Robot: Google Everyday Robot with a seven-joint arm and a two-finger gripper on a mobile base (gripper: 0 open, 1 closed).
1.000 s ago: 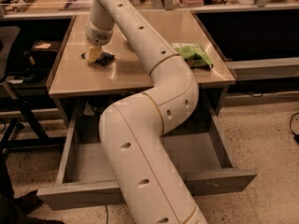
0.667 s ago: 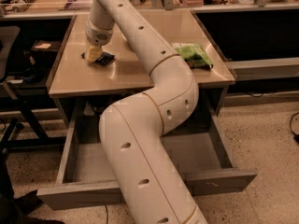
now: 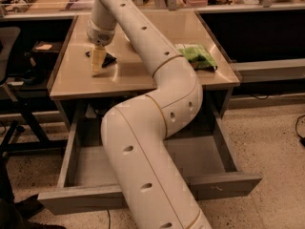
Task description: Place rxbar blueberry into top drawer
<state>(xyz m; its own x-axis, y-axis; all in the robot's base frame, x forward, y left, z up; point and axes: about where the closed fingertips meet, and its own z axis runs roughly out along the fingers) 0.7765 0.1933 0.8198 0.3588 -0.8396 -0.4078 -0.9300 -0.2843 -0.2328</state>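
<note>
Change since a second ago is slight, by our reading: the gripper [image 3: 97, 61] has kept to the same spot over the left half of the table [image 3: 124, 82], but its pale tip now reaches a little further down toward the table's front edge, as if the wrist had tipped or settled. The rxbar blueberry [image 3: 109, 59] has shifted slightly. It lies flat on the table, nearer the left edge than the right and about midway between back and front, with its dark wrapper showing on both sides of the gripper, which stands in front of it. We cannot tell how far the gripper is open, nor whether it has any hold on the bar. We judge that the pick is not yet made, since the bar shows no sign of having left the surface. Moving right, the arm [image 3: 157, 123] sweeps in one thick white curve across the middle of the table and down over the front edge. Near the right edge lies the green bag [image 3: 198, 56], well apart from the bar and not wanted. Below the table the top drawer [image 3: 228, 182] is pulled fully out, its grey floor ready to take the bar. We count one bar, one green bag, one open drawer, one gripper.
</note>
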